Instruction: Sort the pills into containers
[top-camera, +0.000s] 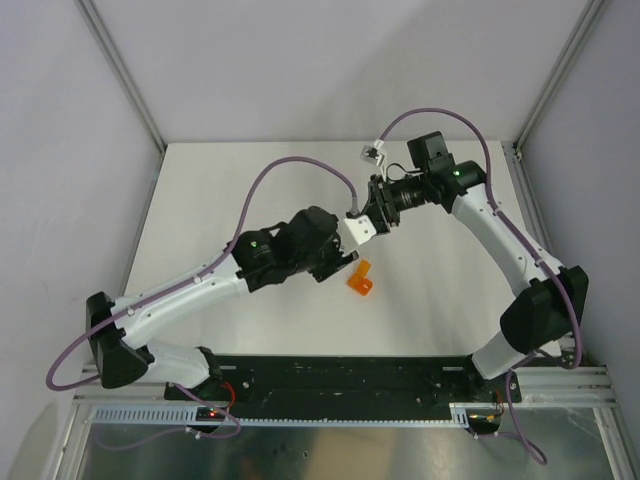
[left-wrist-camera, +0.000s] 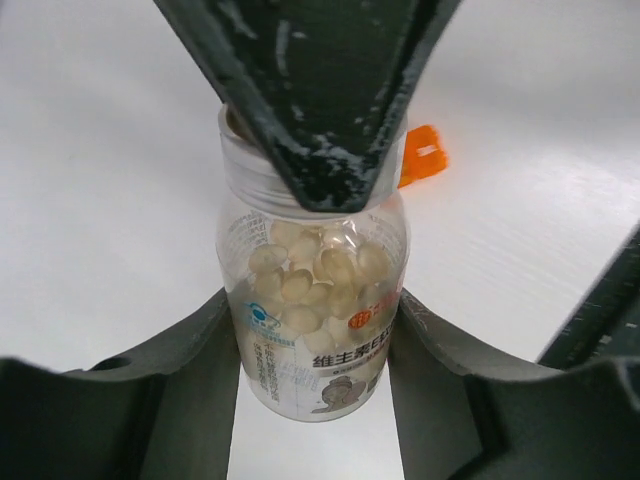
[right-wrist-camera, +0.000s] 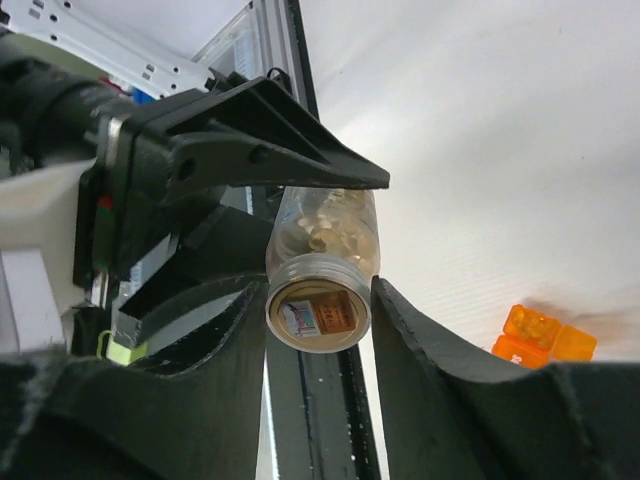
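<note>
All the pills (left-wrist-camera: 310, 275) I could see sat inside the clear bottle (left-wrist-camera: 315, 345), held between both arms. The left gripper (left-wrist-camera: 315, 300) clamped its body and the right gripper (right-wrist-camera: 320, 300) pinched its neck. The orange box (top-camera: 360, 279) lay apart on the table (top-camera: 250, 180); sorting seemingly had not begun.

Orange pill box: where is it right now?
The orange box lies on the table, mid top view, just right of the left gripper, nearer the bases than the bottle it holds.
</note>
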